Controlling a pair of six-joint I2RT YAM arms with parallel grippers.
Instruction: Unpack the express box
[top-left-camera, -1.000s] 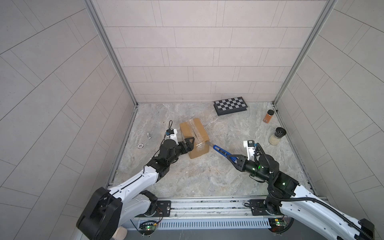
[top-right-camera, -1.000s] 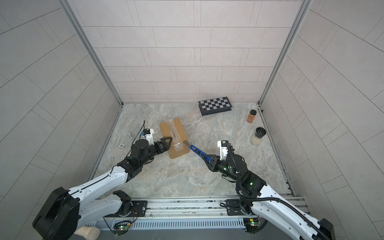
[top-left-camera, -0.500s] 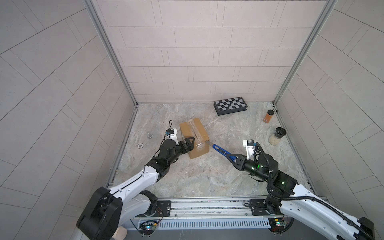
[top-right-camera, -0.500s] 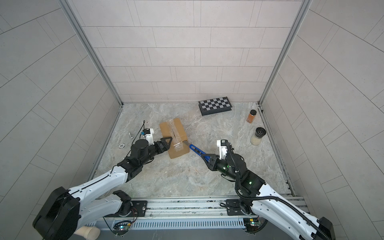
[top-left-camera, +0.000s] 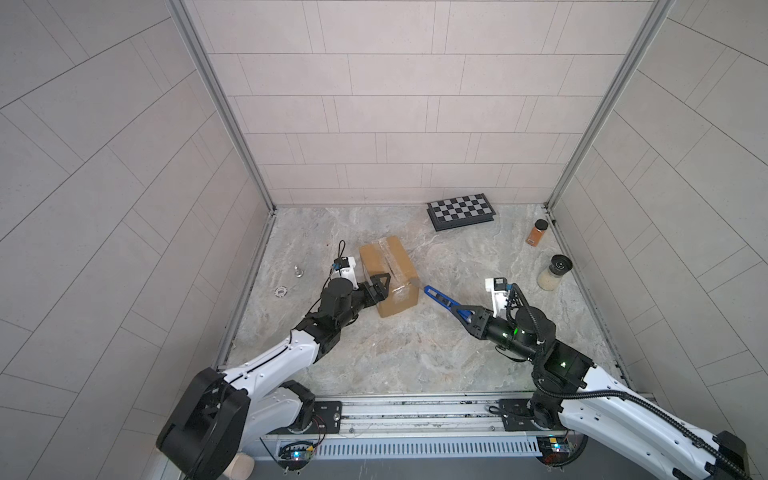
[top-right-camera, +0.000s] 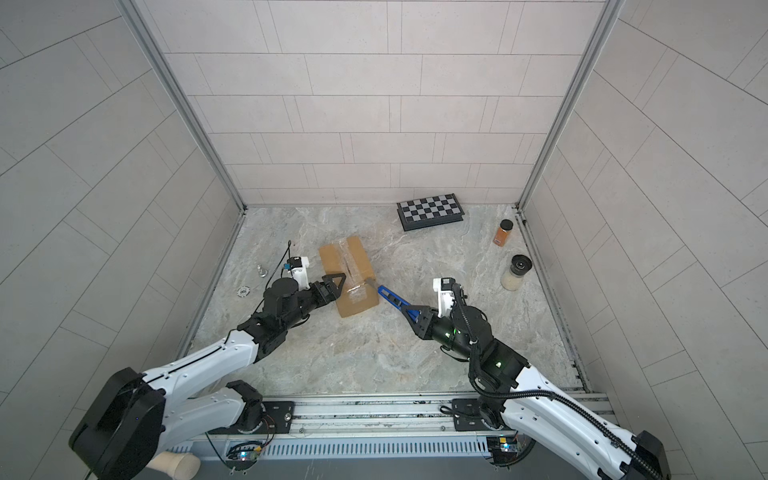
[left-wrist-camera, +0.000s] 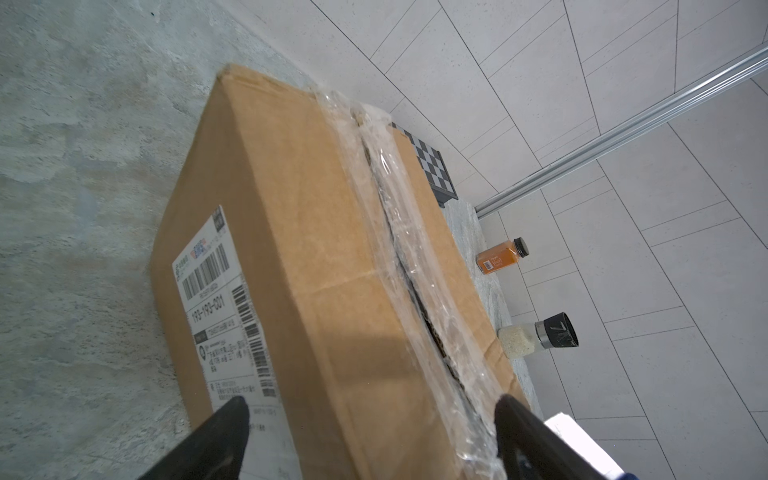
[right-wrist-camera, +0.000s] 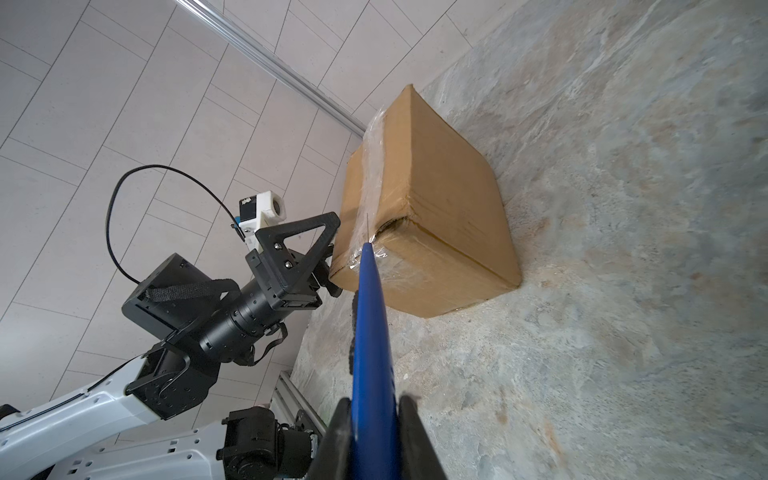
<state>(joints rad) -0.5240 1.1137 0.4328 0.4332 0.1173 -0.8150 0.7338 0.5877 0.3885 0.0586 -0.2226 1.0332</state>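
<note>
Express box (left-wrist-camera: 311, 249): brown, crinkled clear tape (left-wrist-camera: 390, 199), seam seemingly slit, barcode label (left-wrist-camera: 220, 299).

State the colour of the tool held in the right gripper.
Blue; the tool shows best in the right wrist view.

Box (left-wrist-camera: 316, 257) runs off the bottom edge in the left wrist view, label (left-wrist-camera: 224, 307) print too blurry to read. Little metal bit (top-left-camera: 297, 271) near the wall, too tiny to tell.
</note>
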